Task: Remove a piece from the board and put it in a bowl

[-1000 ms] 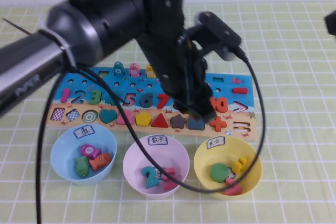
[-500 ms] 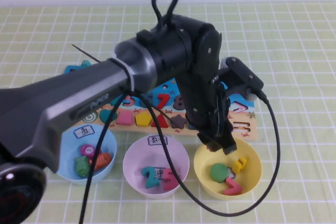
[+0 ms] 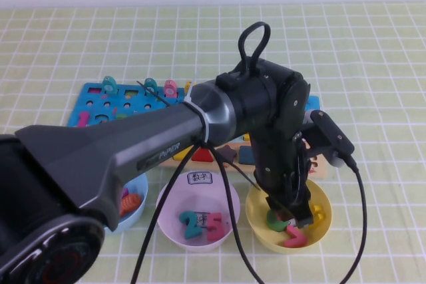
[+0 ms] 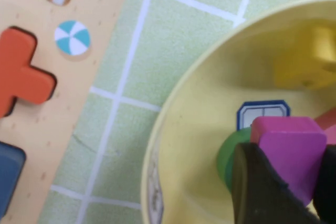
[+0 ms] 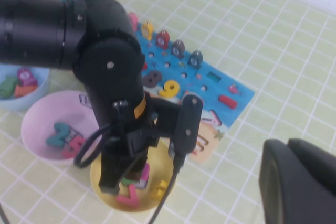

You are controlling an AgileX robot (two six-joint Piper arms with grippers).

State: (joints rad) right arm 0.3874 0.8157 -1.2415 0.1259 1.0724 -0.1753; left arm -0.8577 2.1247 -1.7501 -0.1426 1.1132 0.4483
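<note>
My left gripper (image 3: pixel 290 213) reaches down into the yellow bowl (image 3: pixel 253 219) and is shut on the magenta-purple piece (image 4: pixel 292 148). In the left wrist view the piece hangs just above a green piece (image 4: pixel 226 157) lying in the bowl (image 4: pixel 189 129). The right wrist view shows the same gripper (image 5: pixel 124 178) in the bowl (image 5: pixel 97 181) with the piece (image 5: pixel 143 173). The board (image 3: pixel 93 95) lies behind the bowls, mostly hidden by the left arm. My right gripper (image 5: pixel 294 182) hovers high off to the right of the board (image 5: pixel 231 96), shut and empty.
A pale pink bowl (image 3: pixel 174 199) with number pieces and a light blue bowl (image 3: pixel 135 199) stand left of the yellow one. An orange plus (image 4: pixel 21 80) and a dark blue square (image 4: pixel 8 171) sit in the board's tan strip. A pink angle sign lies in the yellow bowl.
My left arm has swung from the board's lower strip toward the near right and lowered the gripper with the piece into the yellow bowl.
</note>
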